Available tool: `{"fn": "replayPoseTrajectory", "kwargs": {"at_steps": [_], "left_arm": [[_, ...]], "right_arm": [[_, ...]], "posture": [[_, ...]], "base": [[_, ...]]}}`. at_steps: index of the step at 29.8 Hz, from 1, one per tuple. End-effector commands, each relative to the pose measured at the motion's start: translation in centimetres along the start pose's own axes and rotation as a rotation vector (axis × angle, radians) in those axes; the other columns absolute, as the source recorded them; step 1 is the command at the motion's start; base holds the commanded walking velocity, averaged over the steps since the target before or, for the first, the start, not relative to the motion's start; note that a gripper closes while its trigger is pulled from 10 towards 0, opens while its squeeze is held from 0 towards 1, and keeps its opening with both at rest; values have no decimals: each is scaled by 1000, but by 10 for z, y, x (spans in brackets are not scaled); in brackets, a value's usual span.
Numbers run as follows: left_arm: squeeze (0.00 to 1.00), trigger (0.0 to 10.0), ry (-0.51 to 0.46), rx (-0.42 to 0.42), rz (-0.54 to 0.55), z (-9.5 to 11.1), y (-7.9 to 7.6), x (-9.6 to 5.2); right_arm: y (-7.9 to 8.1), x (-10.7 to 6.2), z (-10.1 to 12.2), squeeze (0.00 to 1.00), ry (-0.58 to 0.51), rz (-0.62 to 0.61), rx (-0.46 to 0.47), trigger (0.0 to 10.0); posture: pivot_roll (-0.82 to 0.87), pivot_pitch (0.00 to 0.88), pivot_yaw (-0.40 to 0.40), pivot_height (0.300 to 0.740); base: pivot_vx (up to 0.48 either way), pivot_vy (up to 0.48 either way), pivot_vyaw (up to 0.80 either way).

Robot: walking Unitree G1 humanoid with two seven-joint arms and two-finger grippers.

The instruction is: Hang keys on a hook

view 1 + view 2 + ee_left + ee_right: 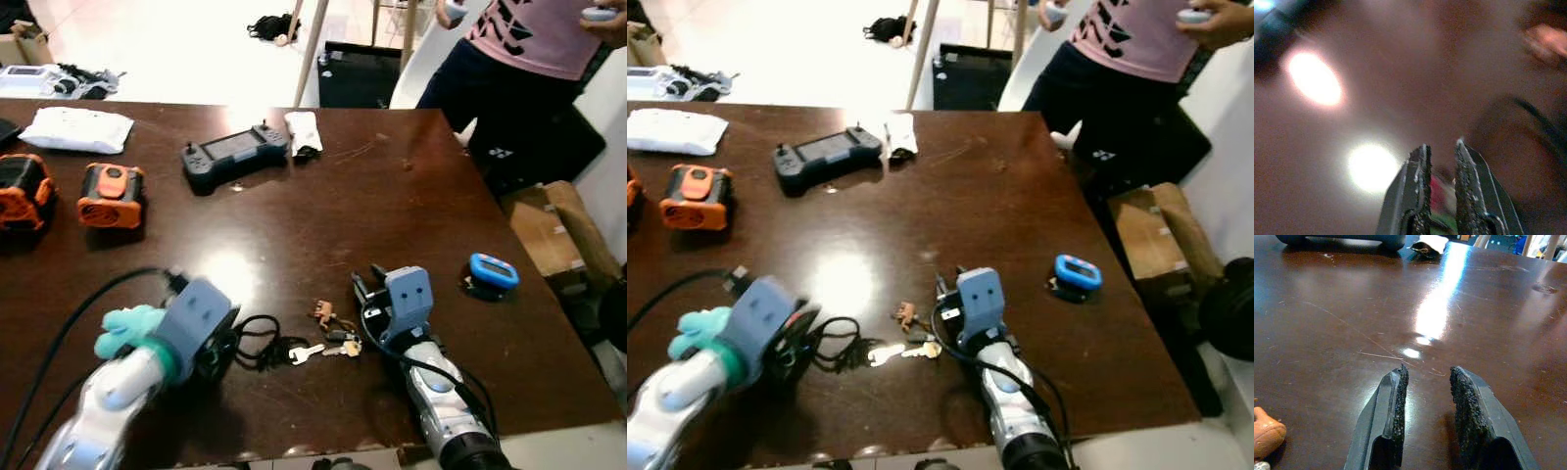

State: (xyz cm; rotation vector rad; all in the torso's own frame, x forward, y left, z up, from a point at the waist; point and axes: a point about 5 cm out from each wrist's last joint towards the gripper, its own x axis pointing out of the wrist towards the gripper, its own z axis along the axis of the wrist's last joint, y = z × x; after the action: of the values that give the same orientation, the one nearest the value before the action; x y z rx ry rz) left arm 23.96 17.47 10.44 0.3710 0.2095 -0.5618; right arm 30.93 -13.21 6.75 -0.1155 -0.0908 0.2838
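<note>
A bunch of keys (336, 343) lies on the dark brown table (392, 196) near its front edge, with a small brown charm (322, 311) and a silver key (306, 352) sticking out to the left. My right gripper (366, 291) hovers low just right of the keys, open and holding nothing. In the right wrist view its fingertips (1396, 387) point over bare tabletop, and the charm (1266, 433) sits off to one side. My left gripper (1441, 147) is left of the keys, beside a black cord loop (257, 339). Its fingers stand a narrow gap apart, with nothing between them.
A dark handheld game console (233, 152) and a small white pouch (304, 131) lie at the far middle. Two orange-and-black devices (111, 196) and a white packet (76, 129) are at far left. A blue gadget (493, 271) sits near the right edge. A person (534, 59) stands beyond the far right corner.
</note>
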Motion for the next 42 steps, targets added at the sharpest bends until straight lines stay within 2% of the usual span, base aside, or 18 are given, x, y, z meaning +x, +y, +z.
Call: {"fn": "replayPoseTrajectory", "kwargs": {"at_steps": [1, 2, 3, 5, 6, 9, 11, 12, 14, 15, 26, 28, 30, 33, 36, 39, 40, 42], "left_arm": [[0, 10000, 0, -67, -45, -2, -4, -5], [94, 10000, -12, -123, -28, -4, -3, -8], [341, 10000, -24, -175, -6, -6, -1, -10], [341, 10000, -24, -175, -6, -6, -1, -10], [996, 10000, -34, -205, 6, -8, 1, -12], [1000, 10000, -38, -231, -3, -11, 1, -16], [1000, 10000, -43, -244, -28, -12, 0, -18], [671, 10000, -42, -257, -41, -14, -2, -20], [671, 10000, -42, -257, -41, -14, -2, -20], [0, 10000, -42, -257, -36, -15, -2, -19], [0, 10000, -36, -206, -122, -18, 1, -35], [0, 10000, -173, -241, -163, 13, 12, -45], [0, 10000, -173, -241, -163, 13, 12, -45], [0, 10000, -265, -226, -139, 36, 16, -41], [0, 10000, -399, -165, -7, 74, 25, -29], [0, 10000, -413, -119, 77, 84, 29, -23], [1000, 10000, -395, -77, 160, 83, 34, -19], [1000, 10000, -366, -46, 232, 78, 38, -17]], "right_arm": [[2, -12, -20, 0, 103, 0, 9, 10000], [3, -12, -21, 0, 108, 3, 9, 10000], [4, -12, -22, 0, 112, 8, 9, 10000], [4, -12, -22, 0, 112, 8, 9, 10000], [5, -12, -22, 0, 115, 13, 9, 10000], [6, -12, -23, 0, 118, 20, 8, 10000], [7, -11, -23, 0, 120, 25, 7, 10000], [7, -11, -23, 0, 121, 30, 4, 10000], [7, -11, -23, 0, 121, 30, 4, 10000], [7, -11, -23, 0, 121, 34, 2, 10000], [4, -11, -24, 0, 124, 36, -9, 10000], [3, -12, -25, 0, 129, 41, -13, 10000], [3, -12, -25, 0, 129, 41, -13, 10000], [4, -12, -25, 0, 132, 48, -15, 10000], [6, -11, -25, 0, 132, 58, -16, 10000], [7, -11, -25, 0, 131, 60, -16, 10000], [7, -11, -25, 0, 132, 60, -15, 10000], [7, -12, -26, 0, 133, 60, -15, 10000]], "posture": [[-34, 92, -15, 740], [-28, 93, -17, 740], [-24, 93, -20, 740], [-24, 93, -20, 740], [-22, 93, -23, 740], [-19, 93, -27, 740], [-18, 93, -30, 740], [-17, 93, -32, 740], [-17, 93, -32, 740], [-20, 91, -34, 740], [-31, 90, -37, 740], [-22, 92, -45, 740], [-22, 92, -45, 740], [-19, 92, -48, 740], [-21, 93, -51, 740], [-23, 98, -48, 740], [-24, 99, -46, 740], [-24, 103, -44, 740]], "base": [[0, 0, 0], [0, 0, 0], [0, 0, 0], [0, 0, 0], [0, 0, 0], [0, 0, 0], [0, 0, 0], [0, 0, 0], [0, 0, 0], [0, 0, 0], [0, 0, 0], [0, 0, 0], [0, 0, 0], [0, 0, 0], [0, 0, 0], [0, 0, 0], [0, 0, 0], [0, 0, 0]]}}
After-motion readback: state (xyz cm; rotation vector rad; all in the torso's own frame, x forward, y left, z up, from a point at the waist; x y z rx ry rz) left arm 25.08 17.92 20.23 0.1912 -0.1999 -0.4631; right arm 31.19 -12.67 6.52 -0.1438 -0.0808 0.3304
